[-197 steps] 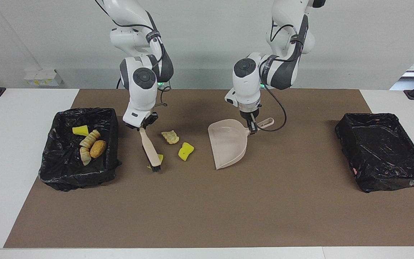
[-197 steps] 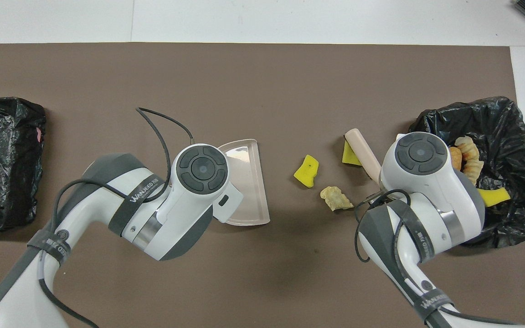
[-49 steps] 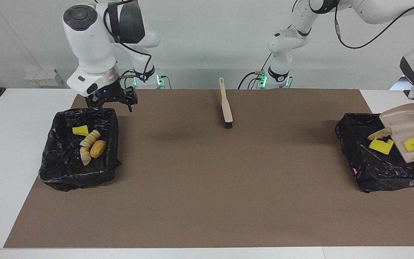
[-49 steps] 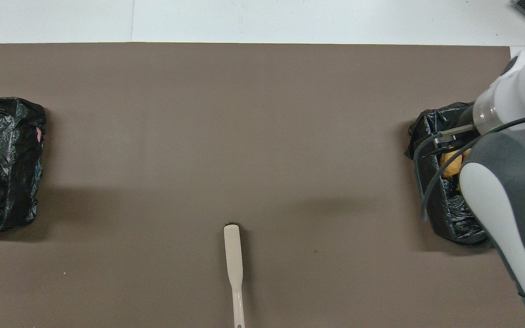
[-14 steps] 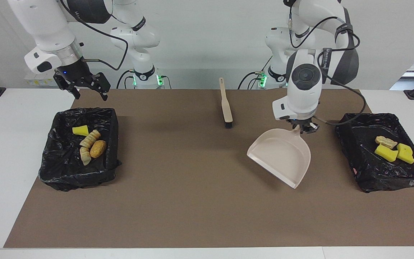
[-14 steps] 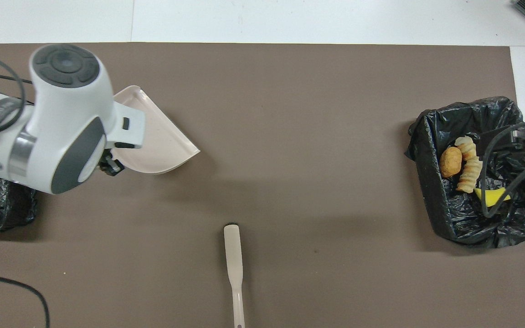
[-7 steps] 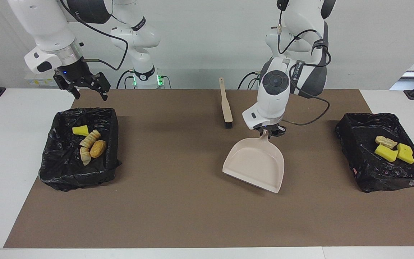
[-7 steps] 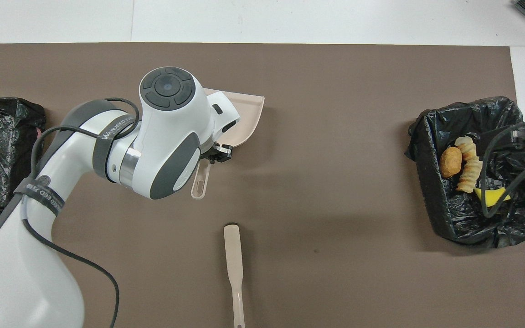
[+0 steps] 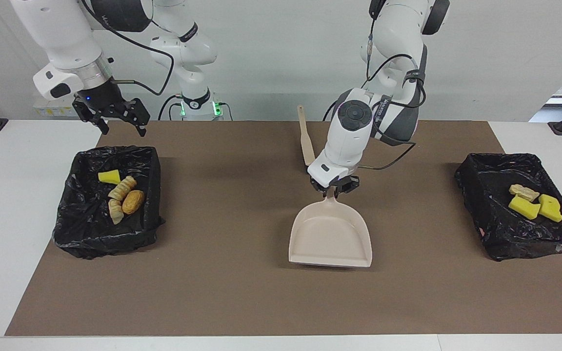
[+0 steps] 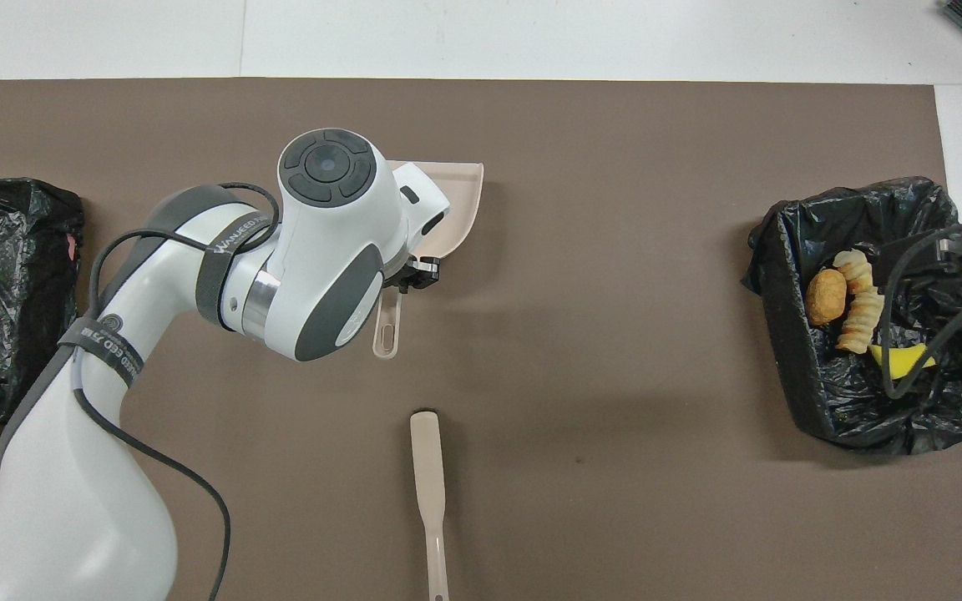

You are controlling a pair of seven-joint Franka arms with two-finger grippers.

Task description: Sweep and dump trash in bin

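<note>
Hand on the left arm (image 9: 333, 190) is pinched shut on the dustpan (image 9: 330, 234) handle. The pan sits right below this hand, on the brown mat (image 9: 242, 297) in the middle of the table (image 9: 8, 195). Its handle points toward the robots and its wide mouth points away from them. The brush (image 9: 305, 136) lies just beside this hand, long way running toward the robots.

Trash is well apart from this hand, in two black bins. Two yellow sponge bits and one tan lump (image 9: 534, 202) lie in the bin at the left arm's end (image 9: 486, 214). One yellow bit and three bread lumps (image 9: 121, 195) lie in the bin at the right arm's end (image 9: 81, 239).

The right hand (image 9: 117, 117) is spread wide and holds nothing. It waits up in the air by that bin's edge.
</note>
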